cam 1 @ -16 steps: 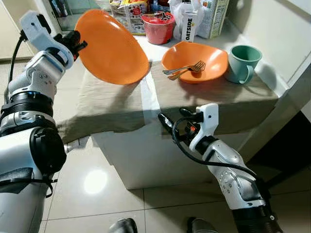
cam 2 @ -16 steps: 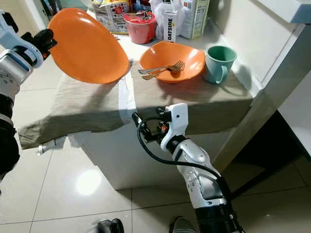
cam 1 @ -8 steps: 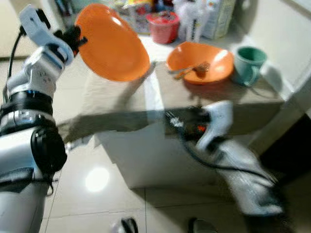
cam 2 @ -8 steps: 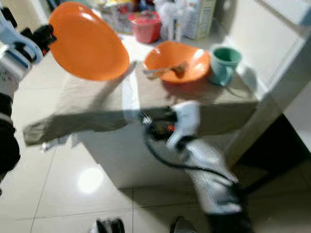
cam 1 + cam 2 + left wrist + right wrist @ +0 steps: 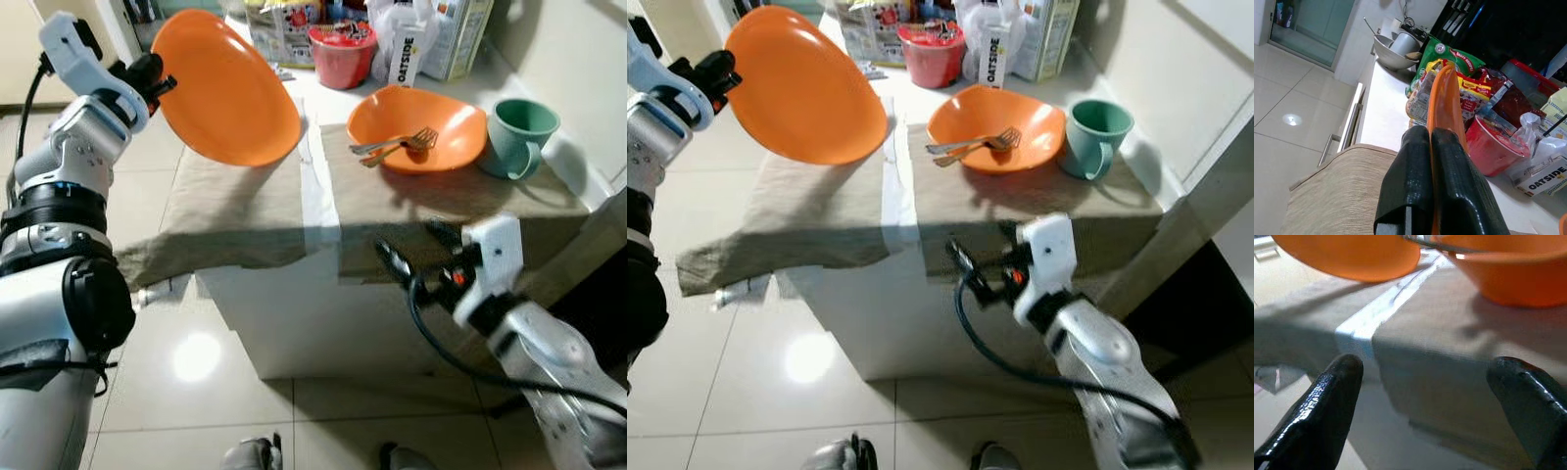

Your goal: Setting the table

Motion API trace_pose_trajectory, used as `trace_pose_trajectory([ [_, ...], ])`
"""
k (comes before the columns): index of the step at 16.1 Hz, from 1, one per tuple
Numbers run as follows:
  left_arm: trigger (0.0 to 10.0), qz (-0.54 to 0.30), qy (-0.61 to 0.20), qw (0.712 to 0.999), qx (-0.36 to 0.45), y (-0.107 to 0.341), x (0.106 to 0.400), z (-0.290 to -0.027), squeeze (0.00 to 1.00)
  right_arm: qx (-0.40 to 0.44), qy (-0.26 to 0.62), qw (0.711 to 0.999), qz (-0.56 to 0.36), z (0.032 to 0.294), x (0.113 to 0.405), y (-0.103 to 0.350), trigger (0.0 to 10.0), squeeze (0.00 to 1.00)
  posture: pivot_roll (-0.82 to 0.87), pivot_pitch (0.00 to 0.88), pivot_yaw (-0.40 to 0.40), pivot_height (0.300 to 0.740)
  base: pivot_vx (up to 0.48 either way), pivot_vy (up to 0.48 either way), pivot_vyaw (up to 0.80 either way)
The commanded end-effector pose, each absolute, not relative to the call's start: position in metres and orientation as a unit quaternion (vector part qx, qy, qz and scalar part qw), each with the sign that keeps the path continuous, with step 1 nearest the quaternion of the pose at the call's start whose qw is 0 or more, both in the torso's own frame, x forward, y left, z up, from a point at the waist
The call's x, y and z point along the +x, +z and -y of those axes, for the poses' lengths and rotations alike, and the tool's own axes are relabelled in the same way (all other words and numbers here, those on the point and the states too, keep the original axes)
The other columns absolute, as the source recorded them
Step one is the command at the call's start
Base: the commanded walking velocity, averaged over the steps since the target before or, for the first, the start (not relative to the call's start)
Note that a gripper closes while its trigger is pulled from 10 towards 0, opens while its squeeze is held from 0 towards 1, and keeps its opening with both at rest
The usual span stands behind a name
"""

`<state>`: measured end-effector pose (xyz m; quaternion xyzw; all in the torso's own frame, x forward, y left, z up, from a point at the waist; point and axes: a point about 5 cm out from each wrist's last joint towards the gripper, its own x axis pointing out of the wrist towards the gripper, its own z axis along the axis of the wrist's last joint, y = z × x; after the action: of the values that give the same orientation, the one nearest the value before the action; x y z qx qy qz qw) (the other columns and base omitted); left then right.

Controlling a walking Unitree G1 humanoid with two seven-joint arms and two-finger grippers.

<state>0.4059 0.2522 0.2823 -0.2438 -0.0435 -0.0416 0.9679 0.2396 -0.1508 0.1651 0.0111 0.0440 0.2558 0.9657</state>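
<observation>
At the upper left of the frame, the left gripper (image 5: 157, 78) is pinching the rim of an orange plate (image 5: 225, 88), holding it tilted in the air above the beige cloth (image 5: 235, 196). The plate is held only by its edge, so it might slip and fall. In the middle, a bowl (image 5: 416, 127) is holding a fork (image 5: 397, 144). Lower right, the right gripper (image 5: 416, 250) is moving to the right with fingers wide apart.
</observation>
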Motion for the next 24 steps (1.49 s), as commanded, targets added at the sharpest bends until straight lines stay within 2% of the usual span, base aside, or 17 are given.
trace_pose_trajectory([
  [1, 0.0, 0.059, -0.038, 0.968, -0.240, 0.288, 0.405, -0.257, 0.00, 0.014, 0.256, 0.966, -0.046, 0.154, 0.233, 0.169, 10.0, 0.00, -0.27, 0.059, 0.049, 0.740, 0.000, 0.000, 0.00],
  [3, 0.0, 0.059, -0.047, 0.968, -0.238, 0.292, 0.405, -0.252, 0.00, 0.015, 0.255, 0.965, -0.065, 0.158, 0.222, 0.167, 10.0, 0.00, -0.28, 0.052, 0.053, 0.740, 0.000, 0.000, 0.00],
  [20, 0.0, 0.070, -0.060, 0.977, -0.191, 0.291, 0.400, -0.241, 0.00, 0.026, 0.258, 0.964, -0.059, 0.149, 0.228, 0.167, 10.0, 0.00, -0.25, 0.039, 0.057, 0.740, 0.000, 0.000, 0.00],
  [24, 0.0, 0.073, -0.061, 0.975, -0.201, 0.292, 0.399, -0.241, 0.00, 0.028, 0.259, 0.963, -0.063, 0.149, 0.228, 0.166, 10.0, 0.00, -0.25, 0.041, 0.056, 0.740, -0.263, -0.181, 0.00],
])
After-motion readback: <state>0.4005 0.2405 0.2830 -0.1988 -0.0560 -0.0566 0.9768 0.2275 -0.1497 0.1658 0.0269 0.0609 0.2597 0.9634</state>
